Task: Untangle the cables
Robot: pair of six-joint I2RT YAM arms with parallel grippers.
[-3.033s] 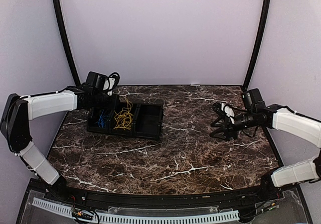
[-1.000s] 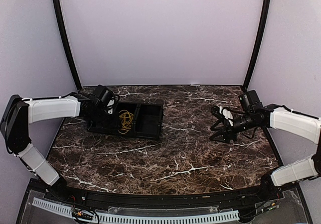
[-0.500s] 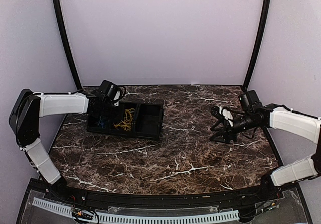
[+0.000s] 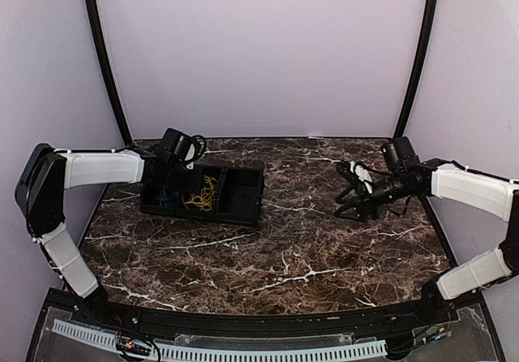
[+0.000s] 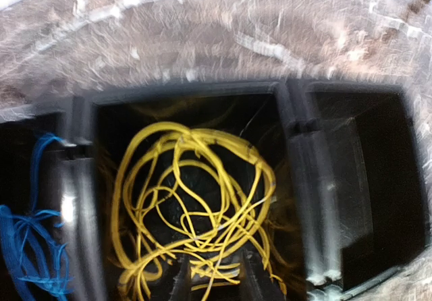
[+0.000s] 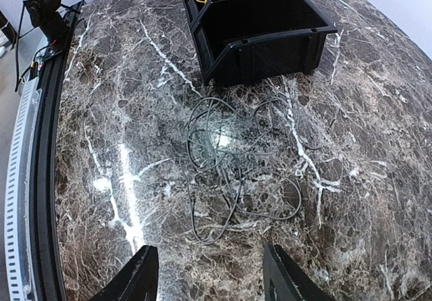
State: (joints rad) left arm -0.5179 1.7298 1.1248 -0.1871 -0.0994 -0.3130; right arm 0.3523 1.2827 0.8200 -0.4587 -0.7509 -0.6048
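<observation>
We count three cables. The yellow cable [image 5: 196, 200] is a thin, glossy wire in a loose round tangle of many overlapping loops. It fills the middle compartment of the black plastic bin [image 4: 243, 204], which stands at the upper left of the table in the overhead view. The blue cable [image 5: 27, 247] is a finer, tighter bunch lying in the compartment at the left edge of the left wrist view. The black cable [image 6: 233, 159] is a thin, dull grey-black wire spread flat in slack rings and stray bends. It lies on the tabletop in the centre of the right wrist view, just below the bin's end wall and apart from it.

The bin is one moulded piece with straight ribbed walls and three compartments in a row. The right-hand compartment shows only its smooth dark floor. The table [image 4: 284, 256] is polished dark brown marble with white veins.

There are two grippers. The left gripper [image 5: 212, 284] hangs over the yellow loops. Its two dark fingertips are blurred at the bottom edge, with a narrow gap between them and nothing pinched. The right gripper [image 6: 209, 277] hangs above the table below the black cable, with its two black fingers [image 6: 138, 277] spread wide and holding nothing.
</observation>
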